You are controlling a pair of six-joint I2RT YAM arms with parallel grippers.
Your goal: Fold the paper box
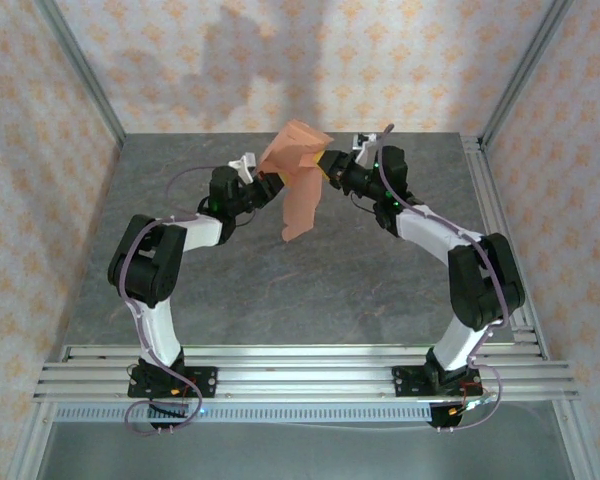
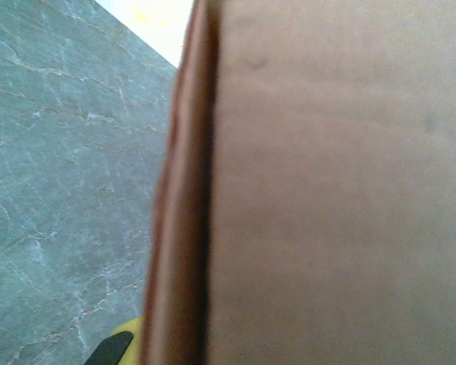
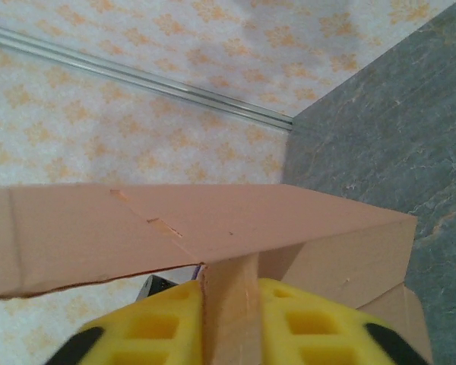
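Grey marbled tabletop (image 1: 280,290), pale patterned wallpaper (image 1: 280,60) behind. Up in the air between both arms now: paper box (image 1: 298,170), thin salmon-orange card, half-formed, creased panels on top, long flap dangling. Left hand (image 1: 258,180) pinched shut on its left side. Right hand (image 1: 330,165) clamped too, with blocky yellow pads (image 3: 311,327) squeezing a narrow upright flap between them.

Left wrist view: the paper box (image 2: 334,182) is a blur running off the top, right and bottom edges, and a yellow-and-black finger (image 2: 118,346) is cut to a sliver at the bottom. Right wrist view: the right gripper (image 3: 229,319) is cropped by the lower edge, the box by the left. Top view: the left gripper (image 1: 261,179) has its tips hidden behind the box.
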